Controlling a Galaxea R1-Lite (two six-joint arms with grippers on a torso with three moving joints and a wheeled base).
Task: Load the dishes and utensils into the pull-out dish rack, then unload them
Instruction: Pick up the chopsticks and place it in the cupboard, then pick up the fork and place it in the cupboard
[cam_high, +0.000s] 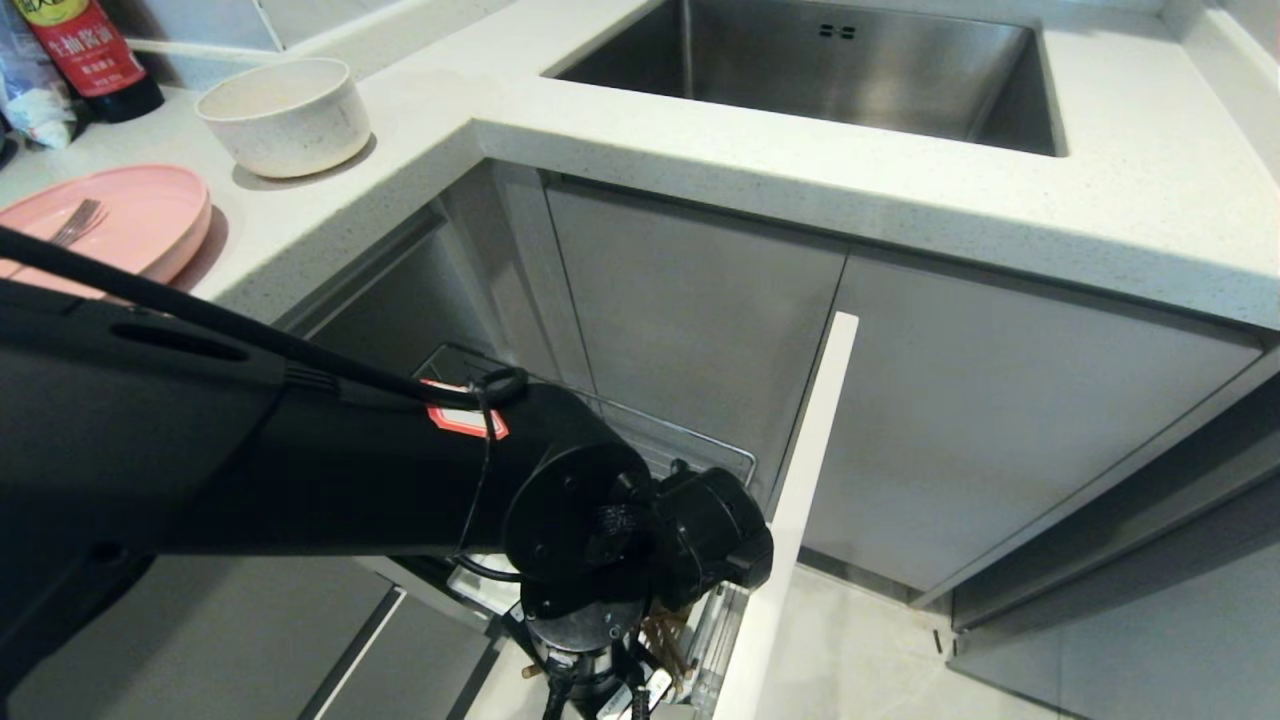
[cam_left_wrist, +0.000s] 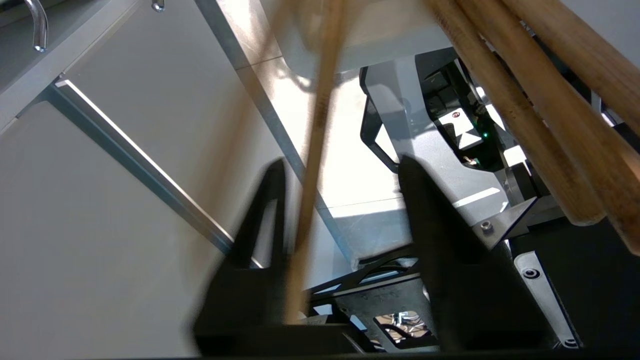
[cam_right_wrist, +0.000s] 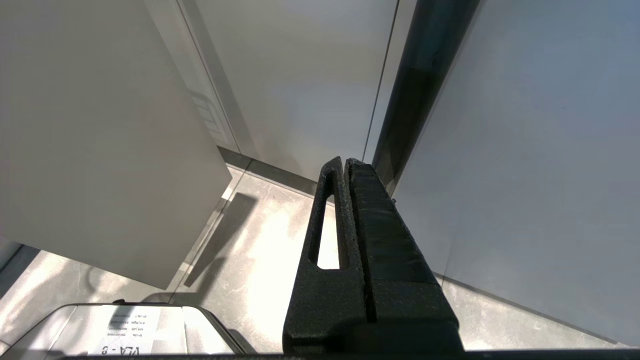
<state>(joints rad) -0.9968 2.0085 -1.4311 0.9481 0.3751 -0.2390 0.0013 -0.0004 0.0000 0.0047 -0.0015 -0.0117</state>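
My left arm reaches down into the pull-out dish rack (cam_high: 700, 445), and its wrist hides most of the basket. In the left wrist view my left gripper (cam_left_wrist: 341, 162) is open, and one blurred light wooden chopstick (cam_left_wrist: 312, 165) stands loose between the fingers, close to one finger (cam_left_wrist: 270, 200). More wooden sticks (cam_left_wrist: 525, 115) lean beside it, and their brown ends (cam_high: 668, 640) show below the wrist in the head view. The pink plate (cam_high: 140, 215) lies on the counter with the silver fork (cam_high: 75, 225) on it. The cream bowl (cam_high: 285, 115) stands behind it. My right gripper (cam_right_wrist: 345, 161) hangs shut over the floor.
The rack's narrow front panel (cam_high: 800, 500) stands out from the grey cabinet fronts. The steel sink (cam_high: 830, 70) is set in the white counter above. A red-labelled bottle (cam_high: 90, 50) stands at the counter's far left corner.
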